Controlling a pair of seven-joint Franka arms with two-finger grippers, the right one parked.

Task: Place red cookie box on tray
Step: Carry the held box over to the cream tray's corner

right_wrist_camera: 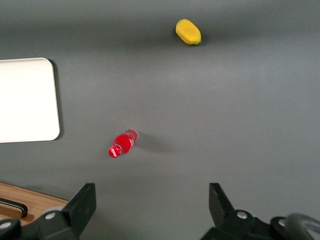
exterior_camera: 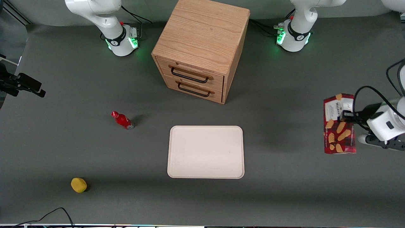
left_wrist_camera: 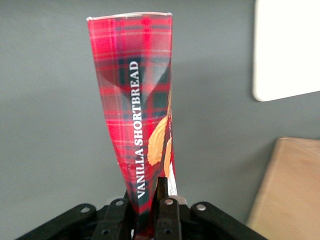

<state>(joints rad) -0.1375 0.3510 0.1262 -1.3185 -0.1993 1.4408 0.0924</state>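
Observation:
My gripper (exterior_camera: 344,116) hangs above the table toward the working arm's end, shut on the red cookie box (exterior_camera: 338,125). The box is a slim dark-red tartan carton with cookie pictures. In the left wrist view the red cookie box (left_wrist_camera: 137,120) sticks out from between my black fingers (left_wrist_camera: 162,197), its side reading "VANILLA SHORTBREAD". The gripper (left_wrist_camera: 148,200) pinches its narrow end. The cream-beige tray (exterior_camera: 206,152) lies flat on the mat in front of the cabinet, well away from the box. A corner of the tray (left_wrist_camera: 285,47) shows in the left wrist view.
A wooden two-drawer cabinet (exterior_camera: 202,47) stands farther from the front camera than the tray. A small red bottle (exterior_camera: 122,120) lies toward the parked arm's end. A yellow lemon-like object (exterior_camera: 78,185) sits nearer the front camera. A cable (exterior_camera: 57,212) lies at the table's front edge.

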